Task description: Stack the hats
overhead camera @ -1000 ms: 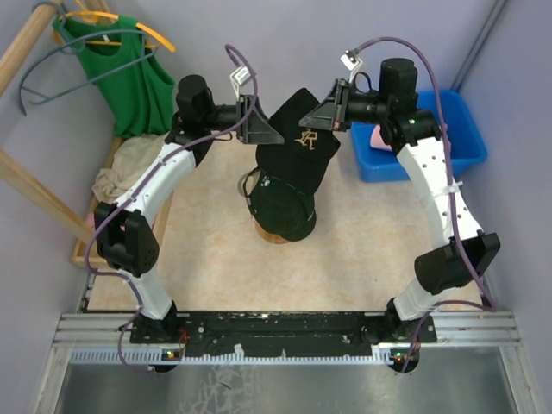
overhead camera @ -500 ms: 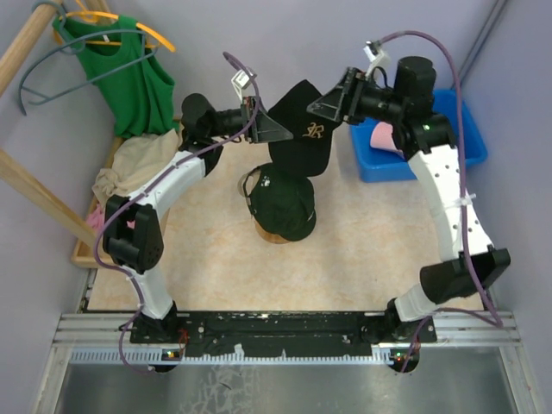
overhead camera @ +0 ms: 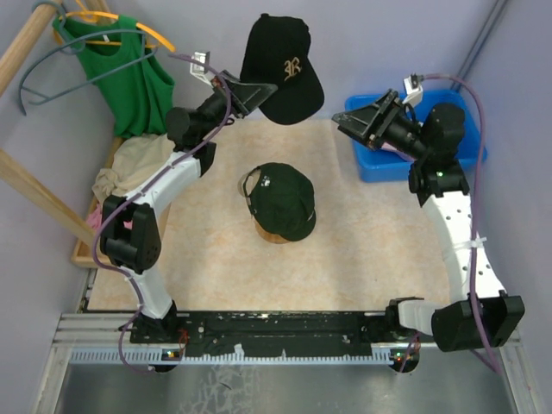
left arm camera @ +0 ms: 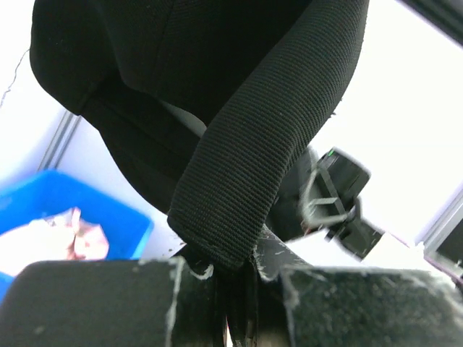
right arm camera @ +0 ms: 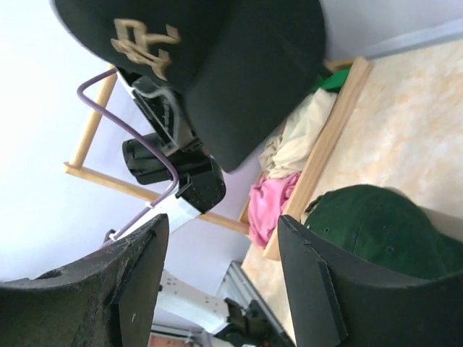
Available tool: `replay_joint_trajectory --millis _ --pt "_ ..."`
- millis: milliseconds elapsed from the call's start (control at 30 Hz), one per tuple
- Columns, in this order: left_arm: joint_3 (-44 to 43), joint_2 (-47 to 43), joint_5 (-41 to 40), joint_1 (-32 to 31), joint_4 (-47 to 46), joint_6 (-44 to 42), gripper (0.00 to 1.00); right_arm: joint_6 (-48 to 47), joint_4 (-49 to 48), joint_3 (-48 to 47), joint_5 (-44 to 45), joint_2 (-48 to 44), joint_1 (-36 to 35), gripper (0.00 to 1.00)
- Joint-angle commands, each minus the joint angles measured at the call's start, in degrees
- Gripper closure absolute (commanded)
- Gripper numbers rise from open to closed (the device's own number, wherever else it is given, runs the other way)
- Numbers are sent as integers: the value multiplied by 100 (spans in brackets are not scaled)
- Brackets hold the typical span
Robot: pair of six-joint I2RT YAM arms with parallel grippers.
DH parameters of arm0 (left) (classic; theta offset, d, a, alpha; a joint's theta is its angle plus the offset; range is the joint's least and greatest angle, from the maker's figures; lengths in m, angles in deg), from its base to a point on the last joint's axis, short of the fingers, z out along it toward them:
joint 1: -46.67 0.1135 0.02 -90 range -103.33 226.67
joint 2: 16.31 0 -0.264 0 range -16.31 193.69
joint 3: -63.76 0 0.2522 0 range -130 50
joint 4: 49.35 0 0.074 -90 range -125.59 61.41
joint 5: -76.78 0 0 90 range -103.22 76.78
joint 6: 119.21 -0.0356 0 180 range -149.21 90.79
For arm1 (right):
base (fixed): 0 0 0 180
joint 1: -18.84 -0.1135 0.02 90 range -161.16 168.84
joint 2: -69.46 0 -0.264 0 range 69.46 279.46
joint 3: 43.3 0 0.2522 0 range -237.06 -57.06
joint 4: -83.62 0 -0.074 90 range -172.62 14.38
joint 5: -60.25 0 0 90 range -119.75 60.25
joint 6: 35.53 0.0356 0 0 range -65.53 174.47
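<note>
1. The dark green cap point(overhead camera: 280, 200) sits on top of the tan cap point(overhead camera: 274, 235), on the counter point(overhead camera: 362, 250).
2. The left hand point(overhead camera: 259, 89) is clamped on the rim of the black cap point(overhead camera: 280, 65), held high beyond the dark green cap.
3. The right hand point(overhead camera: 343, 126), to the right of the dark green cap, is spread wide and empty.

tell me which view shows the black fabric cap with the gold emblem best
Top external: the black fabric cap with gold emblem shows whole. Right wrist crops its crown; left wrist shows only dark fabric, no emblem.
</note>
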Motion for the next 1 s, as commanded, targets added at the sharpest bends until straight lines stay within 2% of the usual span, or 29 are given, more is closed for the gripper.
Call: replay_joint_trajectory --millis 0,133,233,533,800,967 --pt "-12 -80 -1073 -37 -1387 568 100 1532 -2096 693 -327 -178 -23 39" --pt "-129 42 -1350 -115 -1726 875 100 2548 -3939 1302 -189 -102 -81 43" --pt "-105 34 -1434 -204 -1789 922 100 2830 -4620 1391 43 33 -239 45" --pt "147 -84 -1464 -362 -1768 856 100 2571 -4923 1062 375 496 -743 45" --pt "329 -135 -1503 -389 -1849 906 100 2415 -4800 624 414 808 -832 45" --pt "305 -74 -1562 -433 -1932 983 100 2370 -4782 425 445 1026 -921 50"
